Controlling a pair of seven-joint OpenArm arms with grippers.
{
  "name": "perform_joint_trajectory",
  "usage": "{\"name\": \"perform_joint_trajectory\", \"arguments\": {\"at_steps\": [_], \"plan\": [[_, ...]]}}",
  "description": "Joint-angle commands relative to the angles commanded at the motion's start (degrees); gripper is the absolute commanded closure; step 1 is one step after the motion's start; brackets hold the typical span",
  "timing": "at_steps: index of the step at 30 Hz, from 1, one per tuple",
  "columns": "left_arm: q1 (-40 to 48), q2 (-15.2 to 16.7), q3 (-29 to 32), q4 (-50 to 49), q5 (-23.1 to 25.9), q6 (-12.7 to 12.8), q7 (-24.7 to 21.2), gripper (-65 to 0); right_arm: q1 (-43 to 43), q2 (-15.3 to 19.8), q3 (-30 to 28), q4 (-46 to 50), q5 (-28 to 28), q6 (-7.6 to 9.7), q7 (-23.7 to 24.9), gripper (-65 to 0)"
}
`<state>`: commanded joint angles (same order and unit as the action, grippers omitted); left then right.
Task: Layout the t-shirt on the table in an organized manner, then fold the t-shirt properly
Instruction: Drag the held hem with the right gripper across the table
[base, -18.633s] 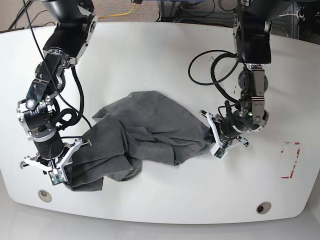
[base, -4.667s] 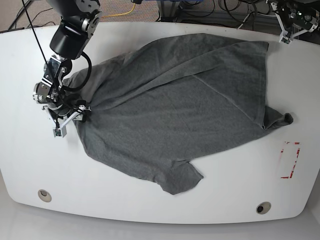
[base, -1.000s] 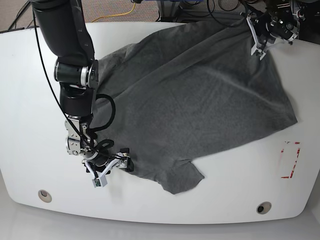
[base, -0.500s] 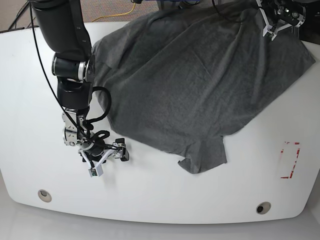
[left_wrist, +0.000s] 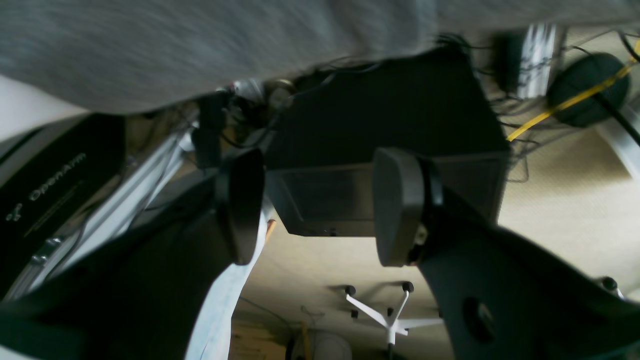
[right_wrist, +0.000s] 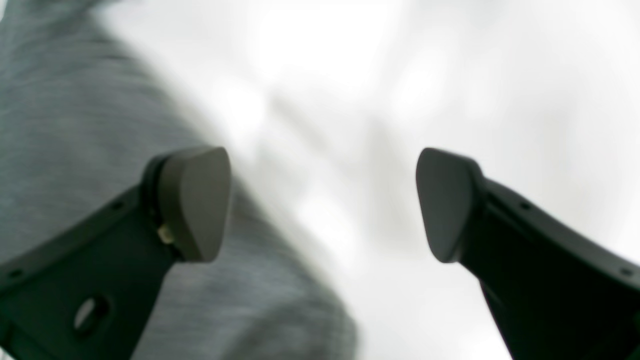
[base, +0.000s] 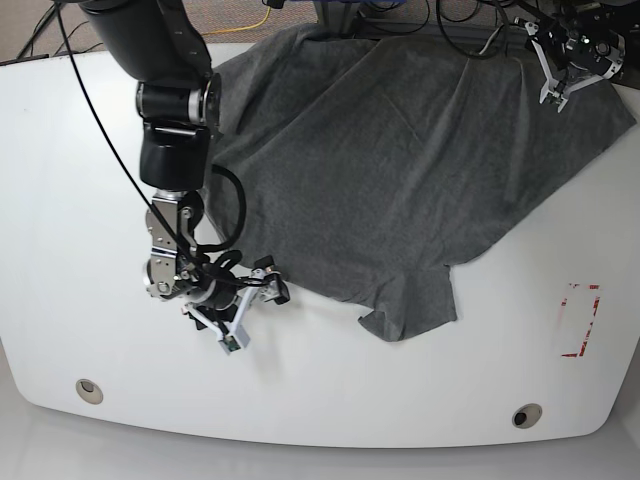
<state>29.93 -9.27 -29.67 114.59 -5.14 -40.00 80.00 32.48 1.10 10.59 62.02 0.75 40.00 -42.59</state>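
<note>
1. White and glossy, the table (base: 60, 200) fills the base view, with a round grommet hole (base: 89, 387) near its front left corner, a second grommet hole (base: 526, 415) near the front right, and a red tape rectangle (base: 580, 320) at the right.
2. Spread across the far half of the table lies the t-shirt (base: 400, 170), dark heather grey and mostly flat. Its long axis runs diagonally from the far left edge toward the right side. One sleeve (base: 410, 310) points toward the front edge, ending well short of the tape rectangle. The far edge of the cloth hangs past the table's back rim.
3. At the near left, the right gripper (base: 245, 310) sits low over bare table just beside the shirt's lower left edge. In its wrist view the fingers (right_wrist: 195, 200) stand wide apart with nothing between them. Grey cloth lies behind the left-hand finger; whether they touch cannot be told.
4. At the far right corner, the left gripper (base: 565, 85) is above the shirt's far edge. Its wrist view shows the pads (left_wrist: 400, 215) apart and empty, with cloth blurred along the top of that view.
</note>
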Motion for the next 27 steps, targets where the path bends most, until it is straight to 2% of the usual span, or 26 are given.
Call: {"name": "perform_joint_trajectory", "arguments": {"at_steps": [4, 14, 18, 23, 27], "plan": [[-1.8, -0.8, 0.0, 0.0, 0.0, 0.0, 0.0, -33.1, -1.2, -2.2, -0.1, 1.0, 0.0, 0.00, -2.1, -55.6], [-4.6, -1.0, 0.0, -0.1, 0.1, 0.0, 0.0, -33.1, -5.1, -2.7, -0.7, 0.7, 0.1, 0.00, -0.6, -56.0], [-5.0, -1.0, 0.2, -0.1, 0.1, 0.0, 0.0, -33.1, -6.6, -2.7, -5.2, 0.6, 0.4, 0.00, 0.8, -55.6], [-5.6, -1.0, 0.2, -0.1, 0.1, 0.0, 0.0, -33.1, -8.2, -2.7, -7.0, 0.4, 0.4, 0.00, 3.6, -55.6], [-5.7, -1.0, 0.1, -0.1, 0.1, 0.0, 0.0, -33.1, -8.3, -2.7, -6.9, -3.9, 0.4, 0.00, 4.3, -55.5]]}}
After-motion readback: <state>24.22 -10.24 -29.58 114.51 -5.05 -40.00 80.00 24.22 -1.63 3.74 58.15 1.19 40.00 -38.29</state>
